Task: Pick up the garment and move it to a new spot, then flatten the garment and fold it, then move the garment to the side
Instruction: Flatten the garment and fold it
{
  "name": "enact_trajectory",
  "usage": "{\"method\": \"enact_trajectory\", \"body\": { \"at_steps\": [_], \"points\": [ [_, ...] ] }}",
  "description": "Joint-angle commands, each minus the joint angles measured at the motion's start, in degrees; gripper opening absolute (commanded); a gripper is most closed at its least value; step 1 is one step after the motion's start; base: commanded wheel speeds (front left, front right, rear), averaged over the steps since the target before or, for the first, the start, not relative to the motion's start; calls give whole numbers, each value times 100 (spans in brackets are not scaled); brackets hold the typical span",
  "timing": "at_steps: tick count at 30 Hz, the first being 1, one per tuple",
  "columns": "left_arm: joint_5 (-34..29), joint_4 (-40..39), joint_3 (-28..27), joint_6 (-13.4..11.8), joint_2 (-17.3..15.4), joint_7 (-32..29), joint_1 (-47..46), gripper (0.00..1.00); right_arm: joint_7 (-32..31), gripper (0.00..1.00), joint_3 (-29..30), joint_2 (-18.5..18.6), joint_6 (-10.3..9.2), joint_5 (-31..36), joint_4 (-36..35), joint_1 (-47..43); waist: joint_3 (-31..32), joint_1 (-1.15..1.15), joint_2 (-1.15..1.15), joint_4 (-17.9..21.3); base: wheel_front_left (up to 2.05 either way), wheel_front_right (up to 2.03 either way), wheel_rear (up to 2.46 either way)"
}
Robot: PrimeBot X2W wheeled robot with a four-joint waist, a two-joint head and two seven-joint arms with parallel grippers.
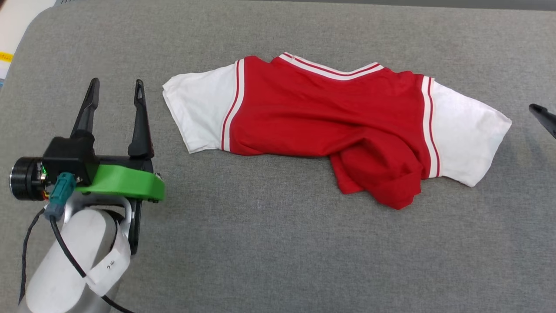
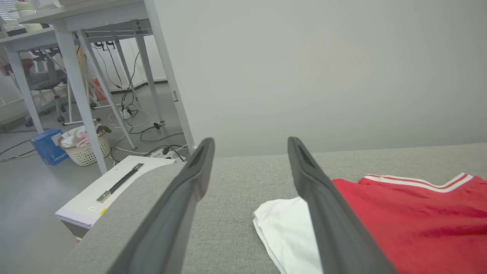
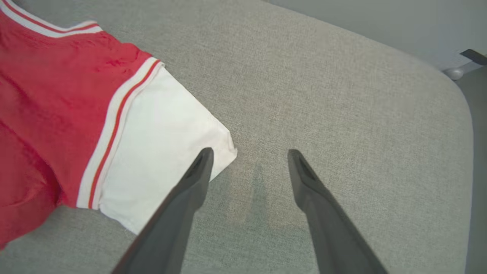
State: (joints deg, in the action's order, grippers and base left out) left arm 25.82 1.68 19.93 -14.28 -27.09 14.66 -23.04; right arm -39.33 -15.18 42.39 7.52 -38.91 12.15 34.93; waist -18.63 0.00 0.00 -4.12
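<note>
Red jersey T-shirt (image 1: pixel 330 117) lies on the grey padded bench (image 1: pixel 278 252), mid to right and closer to the far edge. Plain red side up, striped V-collar (image 1: pixel 330 69) toward the far edge. The sleeves are spread out: left white sleeve (image 1: pixel 200 106) flat, right white sleeve (image 1: pixel 467 134) flat with its corner pointing right. Red-white striped trim runs along both shoulder seams. The lower body is rumpled and pulled up, with a bunched red lump (image 1: pixel 382 182) sticking out on the near side by the right sleeve.

Left hand (image 1: pixel 117 82) is released: fingers spread, nothing between them, pointing toward the far edge. It is over bare bench to the left of the left sleeve, near it but apart. Green bracket (image 1: pixel 126 184) at its wrist, pale forearm (image 1: pixel 74 261) below, black cable (image 1: pixel 65 248) running along it.

Right hand (image 3: pixel 250 152) is also released, fingers apart and empty, tips over bare bench just beside the right sleeve's corner. Its left finger overlaps the sleeve edge in the wrist view, and I can't tell whether they touch. A faint shadow lies on the bench between the fingers.

Left wrist view background: white table legs (image 2: pixel 76 87), woven basket (image 2: pixel 85 148), blue box (image 2: pixel 47 146), floor cables (image 2: pixel 133 118), and a white case with a dark handle (image 2: pixel 114 182) beside the bench corner.
</note>
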Motion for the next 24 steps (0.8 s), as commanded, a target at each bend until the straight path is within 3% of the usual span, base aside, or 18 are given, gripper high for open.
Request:
{"method": "enact_trajectory", "body": {
  "at_steps": [1,8,15,22,23,24],
  "points": [
    [-131,-93,-75,35,87,33,152,100,-206,100,-118,38,-3,-105,58,161,-131,0,0,-98,0,0,0],
    [-508,-231,-408,341,418,33,294,100,-715,100,-595,-69,-3,-198,513,724,-498,0,0,-235,0,0,0],
    [-780,-137,-683,660,706,33,110,100,-635,100,-1001,-322,-3,-131,1187,1013,-776,0,0,-348,0,0,0],
    [-991,87,-943,907,977,33,101,100,-422,100,-1554,-319,-3,-283,1564,722,-779,0,0,-356,0,0,0],
    [-1018,128,-1000,943,1006,33,108,100,-309,40,-1624,-300,-3,-285,1555,719,-759,0,0,-333,0,0,0],
    [-1040,163,-1045,972,1028,33,115,100,-198,7,-1671,-282,-3,-288,1537,729,-738,0,0,-313,0,0,0]
  ]
}}
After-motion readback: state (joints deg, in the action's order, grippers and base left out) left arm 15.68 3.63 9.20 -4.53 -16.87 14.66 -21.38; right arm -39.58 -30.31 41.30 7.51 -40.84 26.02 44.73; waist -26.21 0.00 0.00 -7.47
